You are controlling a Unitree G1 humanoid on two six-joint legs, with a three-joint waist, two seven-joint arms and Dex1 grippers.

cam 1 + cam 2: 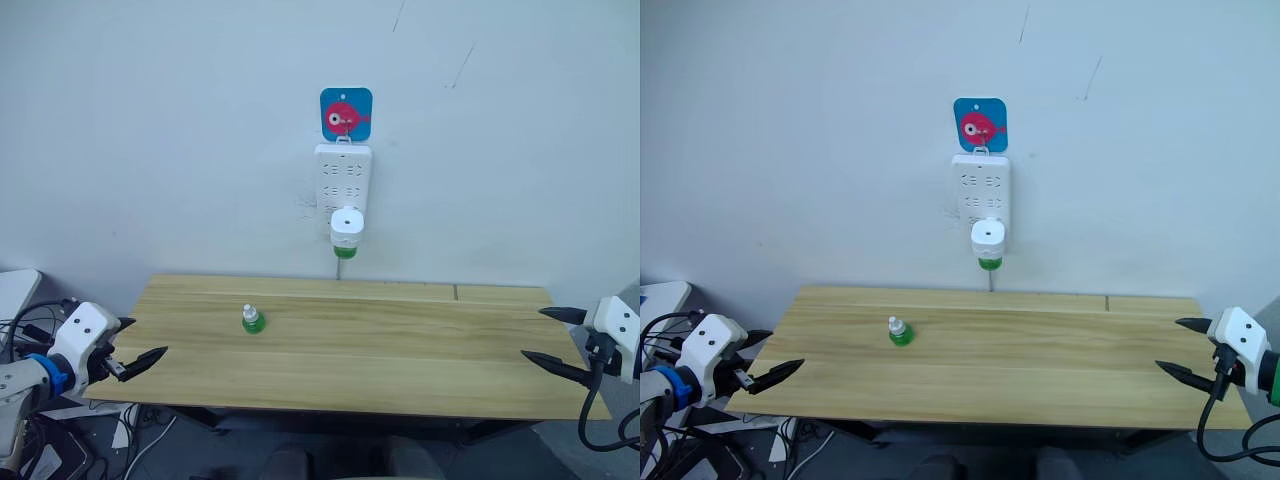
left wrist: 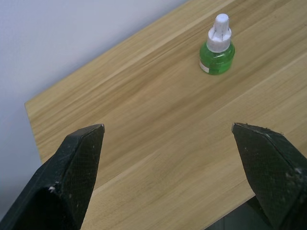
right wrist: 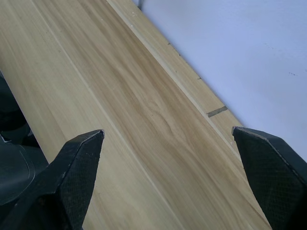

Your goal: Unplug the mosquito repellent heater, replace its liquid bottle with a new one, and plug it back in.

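**Both grippers open at the table's ends; heater plugged in on the wall**

Jaws of both grippers stand wide apart and hold nothing. Left gripper [image 1: 140,341] hovers at the left end of the wooden table [image 1: 400,350], its two black fingers [image 2: 79,163] pointing inward over the near corner; the arm behind it is cut off by the frame edge. Right gripper [image 1: 545,335] hovers at the table's right end, likewise pointing inward, with its wrist partly cut off and a black cable hanging from it.

Mosquito repellent heater [image 1: 347,226] sits plugged into the lower part of a white power strip [image 1: 343,173] fixed upright to the wall above the table's far edge. Its prongs are hidden in the socket. A green liquid bottle [image 1: 345,251] projects from its underside, only the lower part visible.

A spare bottle [image 1: 252,319], green with a white cap, stands upright on the table left of centre, well apart from both grippers. A blue card with a pink figure [image 1: 346,113] hangs above the strip; its detail is hard to make out.
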